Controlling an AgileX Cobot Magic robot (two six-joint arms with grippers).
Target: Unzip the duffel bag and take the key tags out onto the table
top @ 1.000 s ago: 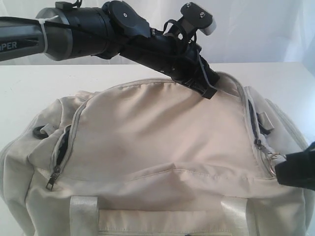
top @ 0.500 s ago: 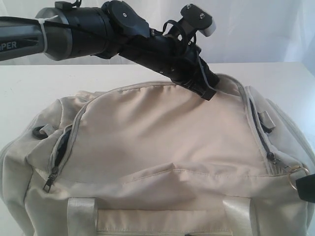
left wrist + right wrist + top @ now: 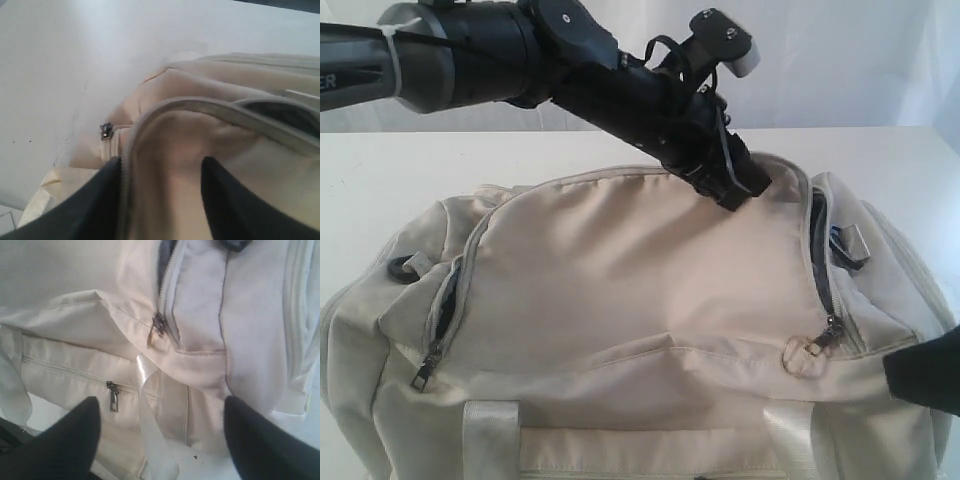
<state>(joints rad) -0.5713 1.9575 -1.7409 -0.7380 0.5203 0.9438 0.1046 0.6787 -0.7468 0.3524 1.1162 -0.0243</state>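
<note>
Where the duffel bag sat: we saw it lying on the white table, filling most of the exterior view, with a webbing handle on the side nearest the camera.
Main zip: it was parted on both sides, and dark lining showed in the gaps. We saw the right zipper pull low on the right side and the left zipper pull low on the left.
Left gripper: it reached across to the bag's far top edge. Its jaws were spread, one finger on each side of the curved zip seam, and gripped nothing.
Right gripper: it hung near the bag's right front corner, its jaws wide apart and empty. The right zipper pull and a pocket zip pull lay in its wrist view.
Key tags: we could not tell where they were.
</note>
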